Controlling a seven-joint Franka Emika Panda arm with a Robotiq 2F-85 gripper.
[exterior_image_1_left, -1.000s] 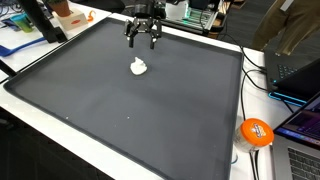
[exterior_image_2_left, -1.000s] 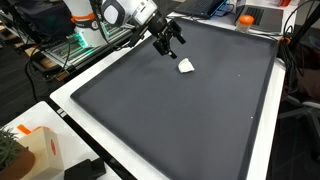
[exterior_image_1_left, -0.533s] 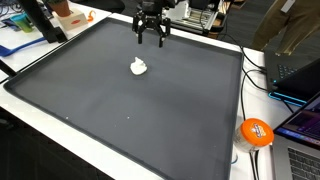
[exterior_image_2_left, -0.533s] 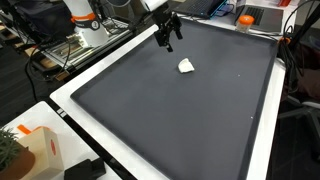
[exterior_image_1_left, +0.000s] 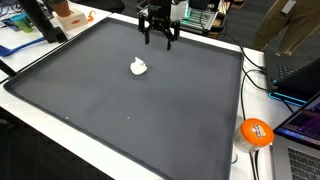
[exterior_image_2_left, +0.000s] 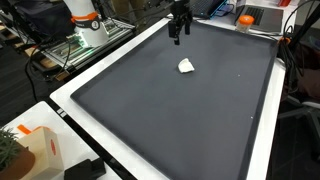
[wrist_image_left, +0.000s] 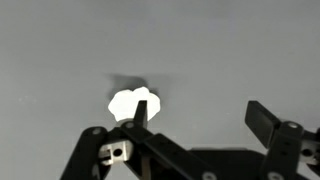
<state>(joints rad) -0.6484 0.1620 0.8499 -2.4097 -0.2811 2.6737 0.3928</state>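
A small crumpled white lump (exterior_image_1_left: 139, 67) lies on the dark grey mat (exterior_image_1_left: 120, 110). It also shows in an exterior view (exterior_image_2_left: 186, 66) and in the wrist view (wrist_image_left: 128, 103). My gripper (exterior_image_1_left: 159, 40) hangs open and empty above the mat's far edge, well beyond the lump and apart from it; it also shows in an exterior view (exterior_image_2_left: 177, 33). In the wrist view the two dark fingers (wrist_image_left: 203, 118) are spread wide, with the lump behind the left finger and nothing between them.
The mat sits on a white table (exterior_image_1_left: 60, 135). A jar with an orange lid and cables lie by laptops at one side. A tan box (exterior_image_2_left: 30, 150) stands at a table corner. Cluttered shelves and boxes line the far edge (exterior_image_1_left: 205, 15).
My gripper has risen and moved away from the white lump along the mat's far edge. It stays open. The lump has not moved.
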